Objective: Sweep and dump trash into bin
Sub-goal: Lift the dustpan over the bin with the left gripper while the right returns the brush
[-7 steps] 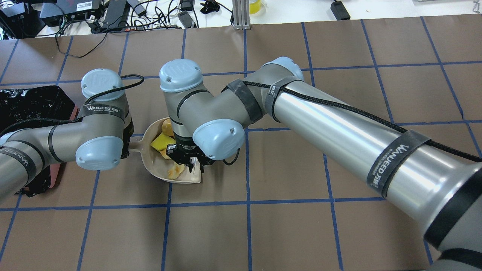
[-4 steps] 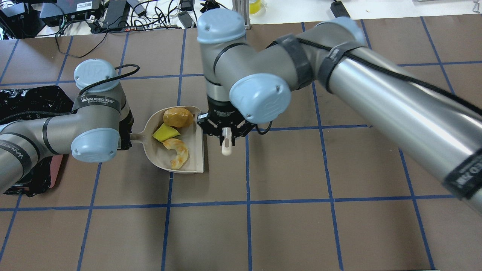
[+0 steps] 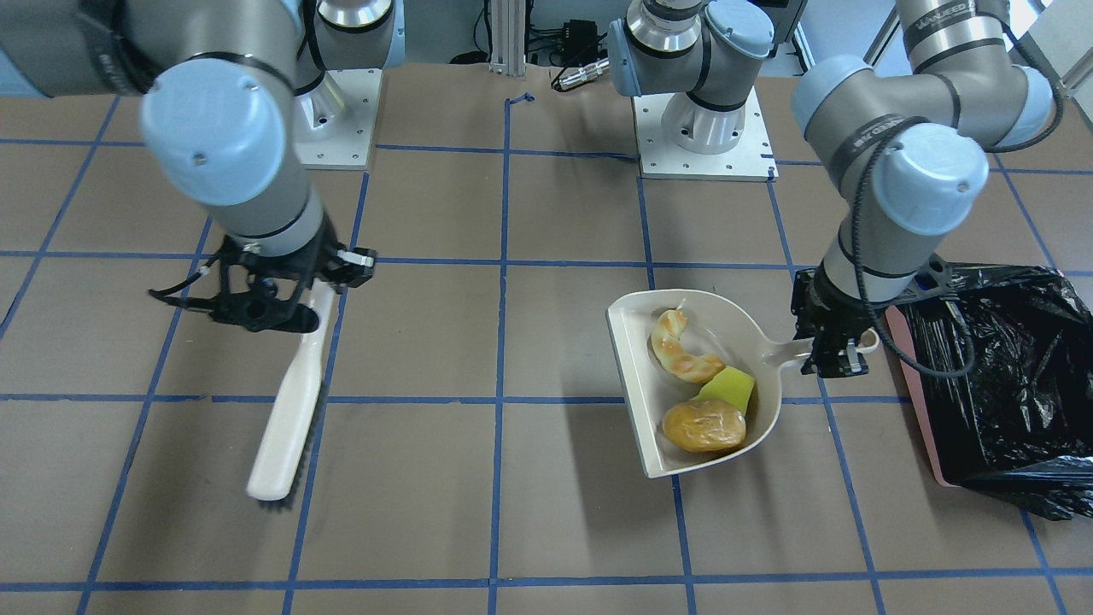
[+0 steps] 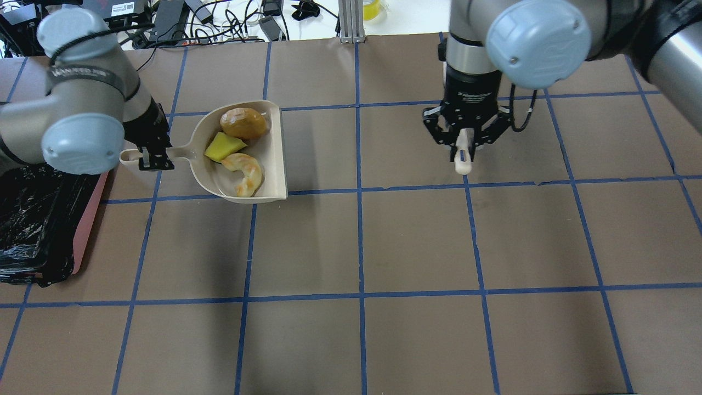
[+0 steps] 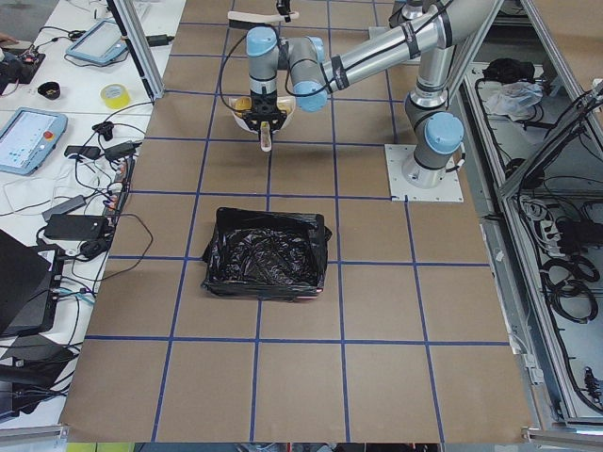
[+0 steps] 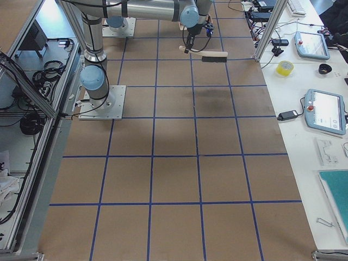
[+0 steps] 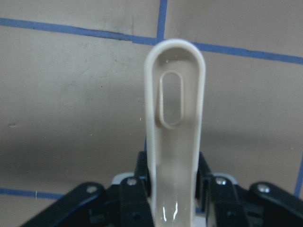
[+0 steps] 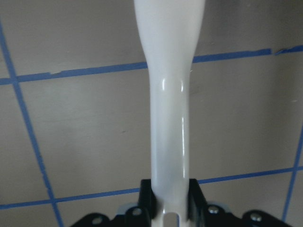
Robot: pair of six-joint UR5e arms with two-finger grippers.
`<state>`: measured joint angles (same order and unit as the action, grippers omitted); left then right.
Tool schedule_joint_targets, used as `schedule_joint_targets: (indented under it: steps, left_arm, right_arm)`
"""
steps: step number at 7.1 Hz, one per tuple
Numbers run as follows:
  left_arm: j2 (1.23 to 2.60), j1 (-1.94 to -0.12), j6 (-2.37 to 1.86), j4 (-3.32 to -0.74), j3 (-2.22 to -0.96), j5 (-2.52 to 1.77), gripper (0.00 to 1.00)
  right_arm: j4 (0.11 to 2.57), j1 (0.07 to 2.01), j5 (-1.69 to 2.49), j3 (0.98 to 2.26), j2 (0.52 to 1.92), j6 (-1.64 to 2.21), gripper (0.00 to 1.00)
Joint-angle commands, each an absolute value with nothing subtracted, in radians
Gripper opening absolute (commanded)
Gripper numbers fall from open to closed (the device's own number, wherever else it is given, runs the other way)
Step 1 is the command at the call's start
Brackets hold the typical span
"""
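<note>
The bread roll [image 4: 244,123], yellow wedge [image 4: 222,147] and croissant piece [image 4: 245,173] lie in a beige dustpan [image 4: 276,164]. My left gripper [image 4: 151,156] is shut on the dustpan's handle [image 7: 174,118]. The bin [image 4: 33,219], pink with a black bag, stands just left of that gripper. In the front view, roll [image 3: 704,425], wedge [image 3: 730,389] and croissant [image 3: 679,354] sit in the pan beside the bin [image 3: 999,367]. My right gripper [image 4: 464,144] is shut on a white brush [image 3: 286,418], held above the table far right of the pan.
Blue tape lines grid the brown table cover. Cables and electronics [image 4: 164,22] lie beyond the far edge. The arm bases [image 3: 700,128] stand on the robot's side. Tablets and a tape roll [image 6: 284,67] sit on a side bench.
My right arm has swung far to the right and up with the brush. My left arm has shifted the dustpan with the three pieces toward the far side, beside the bin.
</note>
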<state>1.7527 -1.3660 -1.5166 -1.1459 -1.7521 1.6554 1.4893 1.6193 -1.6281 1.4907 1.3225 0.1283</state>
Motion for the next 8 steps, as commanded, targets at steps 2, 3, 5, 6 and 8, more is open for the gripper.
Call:
schedule_joint_targets:
  steps: [2,3,5,6,8]
  left_arm:
    - [1.735,-1.157,-1.289,-1.192,-1.660,1.591,0.00]
    - [1.733,-1.047,-1.140,-1.192,-1.642,1.580,0.00]
    - [1.764,-0.880,-0.851,-1.183,-1.600,1.577,0.00]
    - [1.781,-0.832,-0.769,-1.184,-1.562,1.580,0.00]
    - [1.868,-0.769,-0.651,-1.113,-1.517,1.578,0.00]
  right_arm:
    - [1.564,1.338,-1.713,1.479,1.199,-0.226,0.00]
    - [1.612,1.303,-1.720,1.479,1.168,-0.317,0.00]
    - [1.624,1.215,-1.706,1.493,1.160,-0.402,0.00]
    - [1.609,1.213,-1.703,1.497,1.161,-0.370,0.00]
    - [1.652,1.213,-1.706,1.566,1.160,-0.351,0.00]
